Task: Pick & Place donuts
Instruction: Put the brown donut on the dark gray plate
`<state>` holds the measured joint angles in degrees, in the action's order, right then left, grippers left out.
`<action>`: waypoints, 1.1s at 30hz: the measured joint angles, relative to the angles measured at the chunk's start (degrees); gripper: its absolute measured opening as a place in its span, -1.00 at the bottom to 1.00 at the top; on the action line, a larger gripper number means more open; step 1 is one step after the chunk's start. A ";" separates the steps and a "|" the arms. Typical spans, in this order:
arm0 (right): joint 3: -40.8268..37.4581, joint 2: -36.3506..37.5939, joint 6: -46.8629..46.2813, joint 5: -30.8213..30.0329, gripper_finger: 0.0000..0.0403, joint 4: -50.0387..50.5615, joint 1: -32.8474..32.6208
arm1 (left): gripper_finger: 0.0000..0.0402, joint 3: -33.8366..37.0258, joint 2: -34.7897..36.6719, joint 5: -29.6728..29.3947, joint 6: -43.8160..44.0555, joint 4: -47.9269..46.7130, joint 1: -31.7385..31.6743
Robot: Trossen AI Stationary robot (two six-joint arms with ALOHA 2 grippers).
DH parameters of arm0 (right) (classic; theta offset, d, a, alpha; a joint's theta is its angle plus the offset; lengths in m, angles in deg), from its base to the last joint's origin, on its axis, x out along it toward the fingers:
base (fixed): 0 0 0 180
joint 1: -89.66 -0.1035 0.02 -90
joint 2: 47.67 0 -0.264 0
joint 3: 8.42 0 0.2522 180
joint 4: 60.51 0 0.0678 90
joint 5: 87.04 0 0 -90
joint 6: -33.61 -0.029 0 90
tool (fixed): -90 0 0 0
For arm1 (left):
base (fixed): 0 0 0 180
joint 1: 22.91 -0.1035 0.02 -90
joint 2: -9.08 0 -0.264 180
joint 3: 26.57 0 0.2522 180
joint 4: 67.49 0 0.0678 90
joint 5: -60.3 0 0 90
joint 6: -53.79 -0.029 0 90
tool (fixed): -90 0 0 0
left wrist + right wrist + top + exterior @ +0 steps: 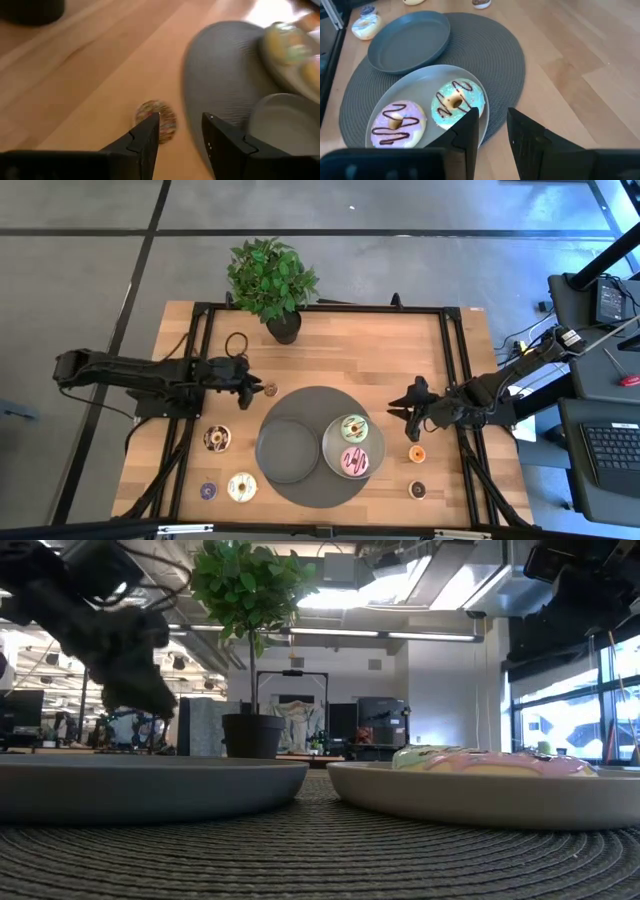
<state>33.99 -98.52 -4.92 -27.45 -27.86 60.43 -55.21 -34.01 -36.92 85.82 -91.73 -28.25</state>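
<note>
Two iced donuts, green (354, 427) & pink (354, 460), already sit on the lighter plate (330, 452), so left tool (253, 387), fingers apart, hovers by a mini donut (157, 121) on the counter (370, 350) w/ right tool (409, 408) apart, waiting nearby

Left gripper (252, 387) and right gripper (397, 406) both raised, jaws parted.

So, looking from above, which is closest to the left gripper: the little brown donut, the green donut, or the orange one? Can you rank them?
From the left gripper, in the high view:
1. Small brown donut, just past its tips, on the bare wood.
2. Green donut, on the light plate with the pink one.
3. Orange donut, far across, near the right gripper.
</note>
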 joint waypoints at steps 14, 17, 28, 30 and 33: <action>0.00 0.00 1.60 -0.17 -0.49 0.14 -0.02 | -0.29 -0.02 -9.82 -8.11 2.38 6.77 0.00; 0.00 -0.08 1.66 -0.17 -0.49 0.16 -0.02 | -0.29 -0.02 -12.26 -7.87 3.65 6.76 0.00; 0.00 -0.22 2.84 -0.15 -0.49 0.27 -0.02 | -0.29 -0.02 -20.76 -4.89 -0.52 13.87 0.00; 0.00 -0.22 2.84 -0.15 -0.49 0.27 -0.02 | -0.29 -0.02 -21.90 -5.16 -0.82 13.75 0.00; 0.00 -0.22 2.84 -0.13 -0.49 0.25 -0.02 | -0.29 -0.02 -23.52 -5.11 -0.82 13.76 0.00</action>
<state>33.99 -98.74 -2.07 -27.58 -27.61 60.41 -55.23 -57.53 -42.03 85.00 -77.97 -28.25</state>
